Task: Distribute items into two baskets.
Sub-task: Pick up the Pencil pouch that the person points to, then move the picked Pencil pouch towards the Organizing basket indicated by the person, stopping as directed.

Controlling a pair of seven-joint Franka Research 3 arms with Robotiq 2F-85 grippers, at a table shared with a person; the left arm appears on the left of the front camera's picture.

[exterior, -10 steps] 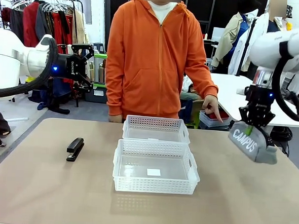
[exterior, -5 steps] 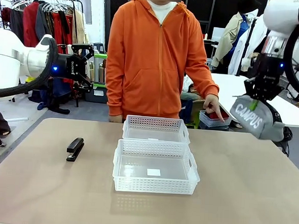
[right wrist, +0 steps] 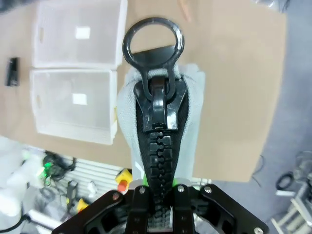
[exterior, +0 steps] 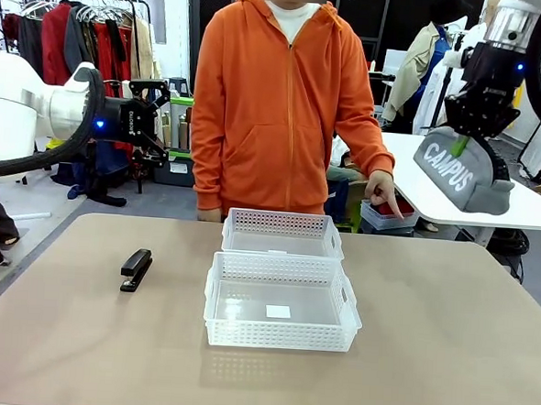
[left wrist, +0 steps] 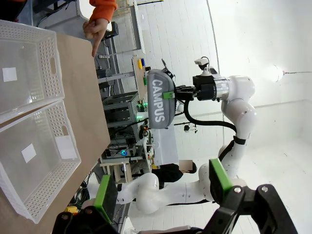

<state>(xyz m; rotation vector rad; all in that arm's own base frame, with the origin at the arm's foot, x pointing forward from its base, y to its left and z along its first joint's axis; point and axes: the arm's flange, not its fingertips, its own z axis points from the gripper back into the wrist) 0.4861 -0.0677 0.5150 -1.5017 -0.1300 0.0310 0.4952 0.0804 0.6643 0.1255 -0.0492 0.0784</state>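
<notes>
The right gripper [exterior: 462,139] is clamped on the pouch [exterior: 460,176]. It pinches the zipped top edge, so the grey body hangs tilted under the fingers with "CAMPUS" facing the robot. The pouch is high in the air, well to the right of the near basket [exterior: 281,336]. The right wrist view looks straight down the zip and shows that basket off to one side, not underneath.

The step in hand looks like the carry to a basket. To do it well, the arm should bring the pouch across until it hangs squarely over the near basket's floor label [exterior: 279,310]. It should also turn the pouch's long side along the basket's length. The pouch should come down inside the walls before the jaws part (a soft pouch hanging askew could catch the rim and tip out).

The far basket [exterior: 283,223] sits just behind the near basket and looks empty too, so either could take the pouch. The person's hand [exterior: 381,189] points downward behind and to the right of the near basket, at what cannot be told.

The left gripper [exterior: 158,122] has its jaws apart and empty, raised well to the left of the near basket. The stapler [exterior: 136,270] lies flat on the table [exterior: 445,360], left of the near basket and apart from it.
</notes>
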